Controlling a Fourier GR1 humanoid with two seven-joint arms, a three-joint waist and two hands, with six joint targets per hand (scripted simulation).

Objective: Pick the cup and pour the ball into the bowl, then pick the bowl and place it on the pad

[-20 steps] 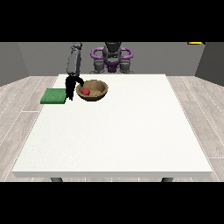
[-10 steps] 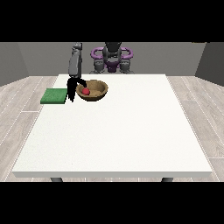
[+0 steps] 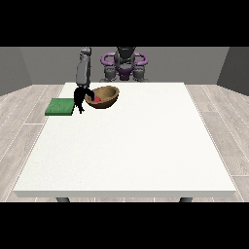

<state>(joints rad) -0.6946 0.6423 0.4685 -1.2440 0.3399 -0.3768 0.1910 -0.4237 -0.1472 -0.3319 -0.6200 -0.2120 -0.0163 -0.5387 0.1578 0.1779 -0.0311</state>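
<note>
robot hand: the one at the view's left (image 3: 80,97) is hanging down off its grey arm (image 3: 83,72), right at the near-left rim of the bowl. Its dark fingers look like they're hooking over that rim, so I'm reading it as clamped on the bowl's edge, though it's all pretty small here.

bowl: the brown bowl (image 3: 108,95) is sitting tipped, its left side down by the robot hand. Compared to a second ago it's rising a bit and tilting more, so I'd say the lift is just getting going.

ball: the red ball (image 3: 97,98) is lying inside the bowl, low on the left side near the fingers. So the pouring half of the job looks done already.

cup: not seeing one anywhere on the bench.

pad: the green pad (image 3: 60,106) is lying flat just beside the robot hand, on the view's left of it and a bit nearer the camera. The bowl isn't on it yet.

bench: the white bench (image 3: 131,155) is carrying all of this up in its far-left part.

other robot hand: the one that would be at the view's right isn't showing over the bench at all, only the robot's body (image 3: 124,63) at the back.

what's next, my guess: it's a short carry over to the pad, and with the bowl tilting the ball could roll toward the low rim.
</note>
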